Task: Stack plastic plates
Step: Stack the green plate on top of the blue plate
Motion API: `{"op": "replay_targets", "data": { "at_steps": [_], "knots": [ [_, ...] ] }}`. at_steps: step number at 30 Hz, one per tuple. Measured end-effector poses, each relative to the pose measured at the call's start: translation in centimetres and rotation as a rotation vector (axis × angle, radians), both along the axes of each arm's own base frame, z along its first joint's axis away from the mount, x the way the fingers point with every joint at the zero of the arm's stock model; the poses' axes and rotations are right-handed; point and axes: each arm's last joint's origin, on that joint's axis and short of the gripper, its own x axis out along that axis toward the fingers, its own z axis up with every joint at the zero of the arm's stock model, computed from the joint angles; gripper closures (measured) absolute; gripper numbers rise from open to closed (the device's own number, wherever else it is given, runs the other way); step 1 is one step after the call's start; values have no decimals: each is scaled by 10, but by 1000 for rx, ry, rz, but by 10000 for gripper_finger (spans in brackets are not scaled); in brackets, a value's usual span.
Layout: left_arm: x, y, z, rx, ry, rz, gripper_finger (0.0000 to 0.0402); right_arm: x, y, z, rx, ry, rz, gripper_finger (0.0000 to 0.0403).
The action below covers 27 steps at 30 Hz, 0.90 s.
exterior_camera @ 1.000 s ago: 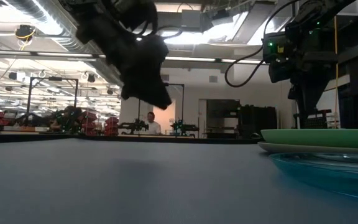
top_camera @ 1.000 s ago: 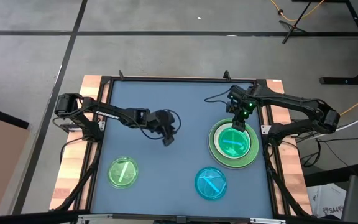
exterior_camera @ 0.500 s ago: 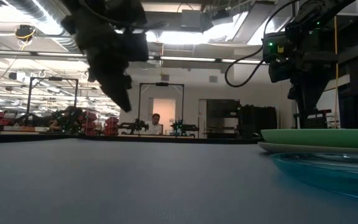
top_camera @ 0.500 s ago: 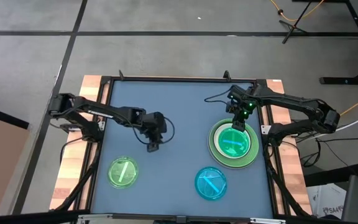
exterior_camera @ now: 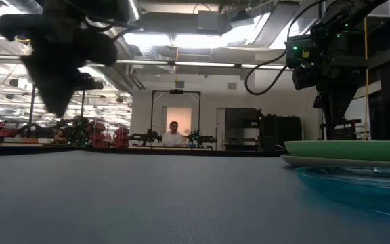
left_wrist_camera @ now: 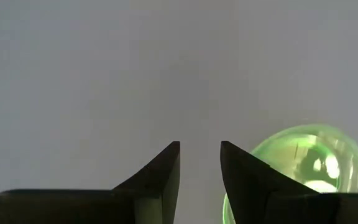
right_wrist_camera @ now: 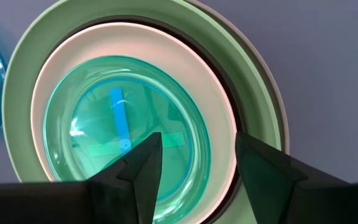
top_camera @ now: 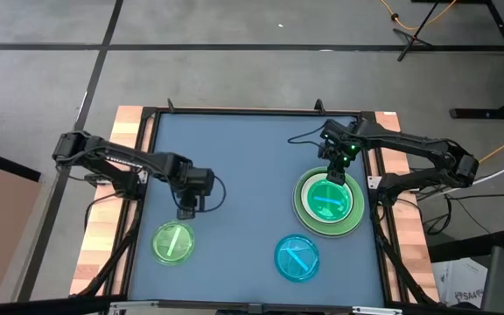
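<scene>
The left gripper (top_camera: 185,213) is sweeping away from the table's middle toward the lone green plate (top_camera: 173,242), now hanging just beyond that plate's far edge, its fingers (left_wrist_camera: 160,171) standing apart and holding nothing. Across from the green plate, the stack (top_camera: 329,202) is sitting under the right gripper (top_camera: 335,174), which is hovering above the stack's far rim with fingers (right_wrist_camera: 143,163) spread and empty. A blue plate (top_camera: 297,257) is lying between the green plate and the stack, nearer the stack.

To lift the green plate cleanly, the left gripper is probably needing to drop over the rim and pinch it squarely, since a thin, slick edge could slip or skid. Meanwhile the right arm, the stack and both loose plates are staying where they were.
</scene>
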Motion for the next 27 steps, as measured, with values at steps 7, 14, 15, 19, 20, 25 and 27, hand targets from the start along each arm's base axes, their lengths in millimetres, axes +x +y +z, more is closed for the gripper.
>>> {"op": "replay_targets", "data": {
  "at_steps": [7, 14, 15, 19, 20, 25, 27],
  "knots": [
    [-8, -8, -2, 14, 88, -38, 294, 0, 0, 0, 0, 0, 0, 210],
    [-11, -18, -2, 48, 96, -91, 294, 0, 0, 0, 0, 0, 0, 210],
    [-11, -20, -2, 49, 96, -101, 294, 0, 0, 0, 0, 0, 0, 210],
    [-13, -30, -2, 51, 95, -144, 294, 0, 0, 0, 0, 0, 0, 210],
    [-14, -32, -2, 52, 94, -155, 294, 0, 0, 0, 0, 0, 0, 210],
    [-17, -46, -2, 54, 92, -220, 294, 0, 0, 0, 0, 0, 0, 210],
    [-19, -51, -2, 54, 90, -234, 294, 0, 0, 0, 0, 0, 0, 210]
  ]
}}
